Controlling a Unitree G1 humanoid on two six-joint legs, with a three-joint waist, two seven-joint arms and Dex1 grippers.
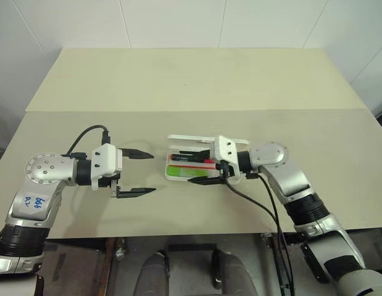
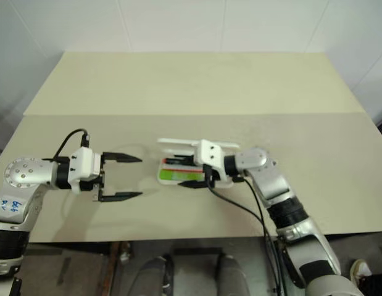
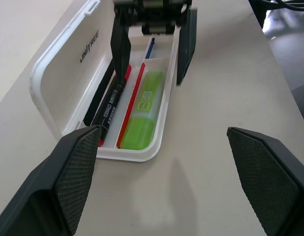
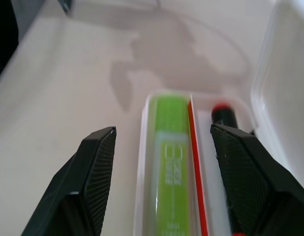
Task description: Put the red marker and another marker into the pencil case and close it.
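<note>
Case (image 3: pixel 93 54): on the table (image 1: pixel 197 86), lid raised on its hinge, tray open; lid not yet closed.
Green marker (image 3: pixel 144 110): lying flat in the tray compartment on the side away from the lid, directly ahead of and between the right jaws.
Red marker (image 3: pixel 112 105): lying in the compartment next to the lid, beyond a thin red divider from the green marker; red end visible beside the right jaws in the right wrist view.
Right gripper (image 1: pixel 206 166): over the tray, jaws apart and holding nothing, one finger on each side of the tray's end.
Left gripper (image 1: pixel 138 174): near the case's open end but apart from it, jaws wide apart, empty, pointed toward the tray.
Done: both markers appear to be inside.
Remaining: close the lid, judged the only step left.
Obstruction: right jaws straddle the tray and stand in the lid's closing path; likely need to clear before the lid can come down.
Other contents: thin blue and dark stripes at the tray's end under the right jaws.
Surroundings: nothing else on the table near either pair of jaws.
</note>
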